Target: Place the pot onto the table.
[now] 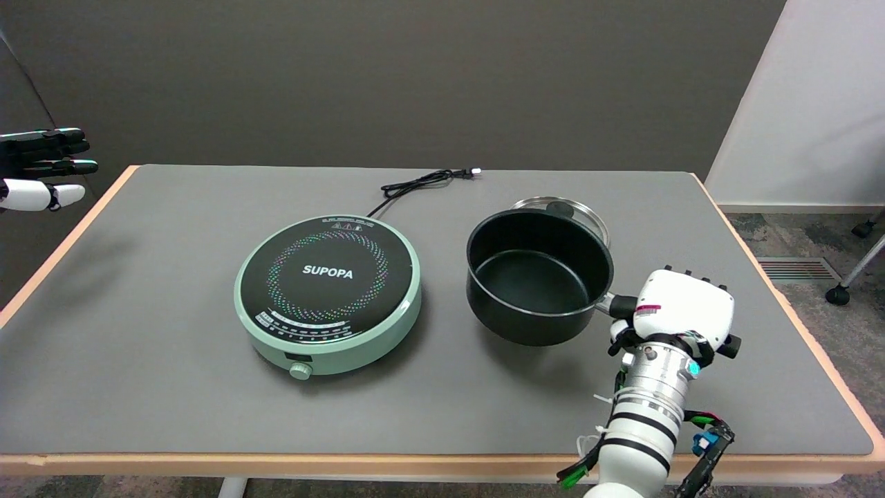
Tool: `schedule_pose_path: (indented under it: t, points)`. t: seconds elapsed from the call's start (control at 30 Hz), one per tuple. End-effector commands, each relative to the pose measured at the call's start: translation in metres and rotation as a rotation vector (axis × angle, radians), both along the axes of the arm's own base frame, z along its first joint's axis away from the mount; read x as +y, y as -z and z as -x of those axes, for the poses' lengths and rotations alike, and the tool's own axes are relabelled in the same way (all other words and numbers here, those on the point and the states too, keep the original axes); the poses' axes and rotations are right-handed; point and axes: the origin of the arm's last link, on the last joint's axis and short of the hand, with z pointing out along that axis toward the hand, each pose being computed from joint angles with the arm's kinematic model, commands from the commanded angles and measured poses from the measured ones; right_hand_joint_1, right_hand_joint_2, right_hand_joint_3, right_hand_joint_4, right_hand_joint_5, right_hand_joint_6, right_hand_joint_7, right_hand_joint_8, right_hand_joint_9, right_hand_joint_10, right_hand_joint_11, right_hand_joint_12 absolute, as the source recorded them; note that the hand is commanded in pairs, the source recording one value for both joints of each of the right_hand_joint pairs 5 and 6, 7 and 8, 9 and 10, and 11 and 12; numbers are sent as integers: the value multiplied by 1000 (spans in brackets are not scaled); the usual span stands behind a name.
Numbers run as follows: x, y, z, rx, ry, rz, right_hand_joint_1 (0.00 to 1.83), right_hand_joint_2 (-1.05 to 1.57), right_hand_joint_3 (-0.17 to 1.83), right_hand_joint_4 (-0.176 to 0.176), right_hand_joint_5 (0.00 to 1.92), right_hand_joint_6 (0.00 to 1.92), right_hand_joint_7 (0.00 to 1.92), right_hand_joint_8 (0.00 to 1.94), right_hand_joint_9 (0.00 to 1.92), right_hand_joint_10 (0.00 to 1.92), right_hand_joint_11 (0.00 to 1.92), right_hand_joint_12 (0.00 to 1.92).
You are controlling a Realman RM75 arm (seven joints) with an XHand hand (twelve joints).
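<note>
An empty black pot (539,277) stands upright to the right of the green induction cooker (328,294), over the grey table (159,290). I cannot tell whether its base touches the tabletop or hangs just above it. The pot's black handle (621,305) points to the right and runs into my right hand (681,311), which is closed around it; the fingers are hidden under the white back of the hand.
A glass lid (584,211) lies flat just behind the pot. The cooker's black cable (422,181) trails to the table's far edge. The idle left hand (41,169) hangs in the air at the upper left. A wall corner and a chair's castors are off to the right.
</note>
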Motion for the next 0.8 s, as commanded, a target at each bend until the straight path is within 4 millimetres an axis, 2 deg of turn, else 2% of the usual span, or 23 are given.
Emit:
schedule_pose_path:
  t: [0.03, 0.43, 0.8]
  points:
    - [13, 1, 15, 18, 56, 35, 978, 1158, 901, -43, 1920, 1920, 1920, 1920, 1920, 1920, 1920, 1920]
    - [21, -7, 26, 50, 43, 66, 976, 1133, 960, -40, 1920, 1920, 1920, 1920, 1920, 1920, 1920, 1920]
    - [14, -12, 34, 39, 38, 69, 971, 1102, 1005, -36, 1920, 1920, 1920, 1920, 1920, 1920, 1920, 1920]
